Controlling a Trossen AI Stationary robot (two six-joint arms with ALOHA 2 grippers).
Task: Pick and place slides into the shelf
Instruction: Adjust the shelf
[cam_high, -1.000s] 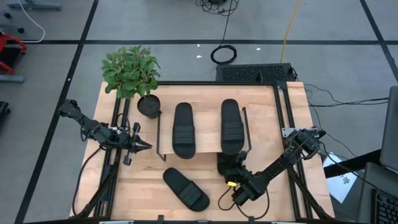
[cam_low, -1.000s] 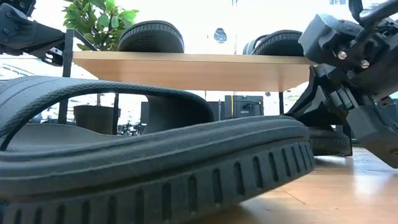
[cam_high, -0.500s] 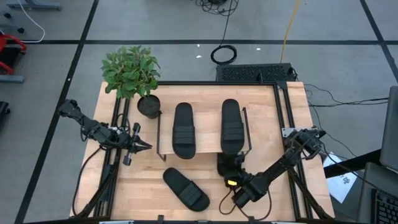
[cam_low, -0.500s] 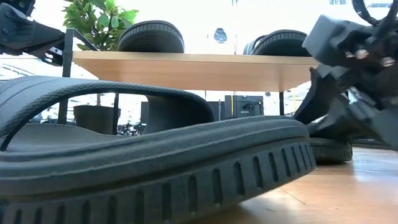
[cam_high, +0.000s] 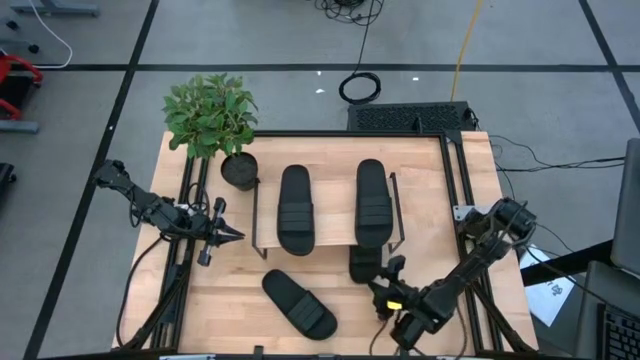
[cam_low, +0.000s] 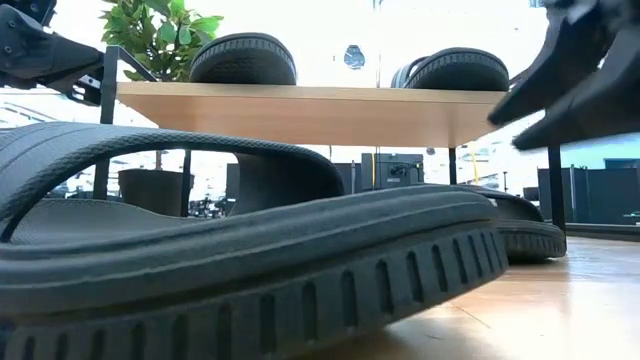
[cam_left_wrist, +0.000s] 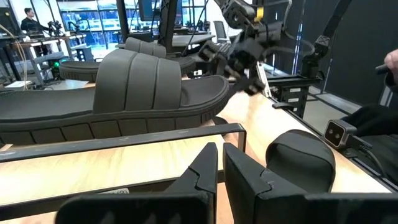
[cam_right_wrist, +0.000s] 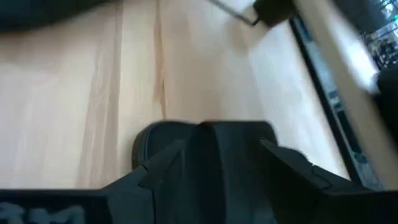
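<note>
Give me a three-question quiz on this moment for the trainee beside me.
1. True or false: two slides lie on top of the shelf.
2. How many slides are not on the shelf's top board?
A. one
B. two
C. three
3. Which gripper is near the slide tucked under the shelf?

Key:
1. True: the left top slide and the right top slide lie side by side.
2. B: the tucked one and the loose slide on the table.
3. The right gripper, open; the left gripper waits, shut, left of the shelf.
</note>
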